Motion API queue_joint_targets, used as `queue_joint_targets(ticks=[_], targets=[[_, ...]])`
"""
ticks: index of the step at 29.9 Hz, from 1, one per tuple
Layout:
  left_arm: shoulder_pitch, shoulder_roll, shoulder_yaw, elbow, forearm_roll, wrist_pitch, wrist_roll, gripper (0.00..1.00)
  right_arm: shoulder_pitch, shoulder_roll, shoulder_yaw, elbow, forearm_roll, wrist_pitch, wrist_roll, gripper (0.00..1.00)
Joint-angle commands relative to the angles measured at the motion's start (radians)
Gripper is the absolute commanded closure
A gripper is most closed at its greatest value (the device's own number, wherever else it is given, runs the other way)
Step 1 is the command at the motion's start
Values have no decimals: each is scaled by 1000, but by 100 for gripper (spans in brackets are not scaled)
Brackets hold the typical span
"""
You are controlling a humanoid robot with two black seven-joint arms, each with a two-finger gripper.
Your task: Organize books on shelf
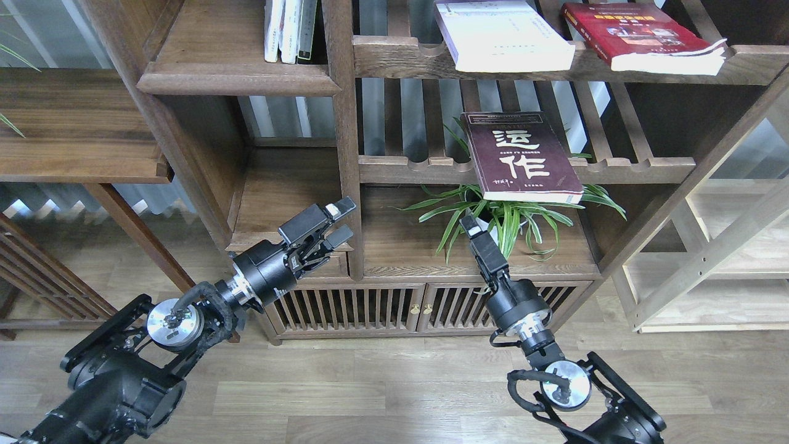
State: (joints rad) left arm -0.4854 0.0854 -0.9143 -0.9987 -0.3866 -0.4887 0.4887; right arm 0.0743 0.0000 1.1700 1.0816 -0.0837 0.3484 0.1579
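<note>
Left hand [342, 223] fingers parted, empty. Right hand [470, 223] state unclear, below maroon paperback with white characters [521, 155] on slatted shelf [635, 168].

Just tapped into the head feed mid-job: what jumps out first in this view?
The maroon book with big white characters lies flat on the middle slatted shelf, jutting over its front rail above a potted plant. One level up, a white-lavender book and a bright red book also overhang. The left claw is open and empty; the right claw points toward the maroon book.
</note>
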Motion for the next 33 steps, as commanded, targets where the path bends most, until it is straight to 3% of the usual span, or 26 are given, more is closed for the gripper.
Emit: queue_joint_targets(ticks=[1,33], targets=[[5,1,2,0,2,0,0,1,-1,0,2,0,1,1,2,0],[11,-7,34,15,29,0,0,1,-8,0,2,-2,4,69,9,0]])
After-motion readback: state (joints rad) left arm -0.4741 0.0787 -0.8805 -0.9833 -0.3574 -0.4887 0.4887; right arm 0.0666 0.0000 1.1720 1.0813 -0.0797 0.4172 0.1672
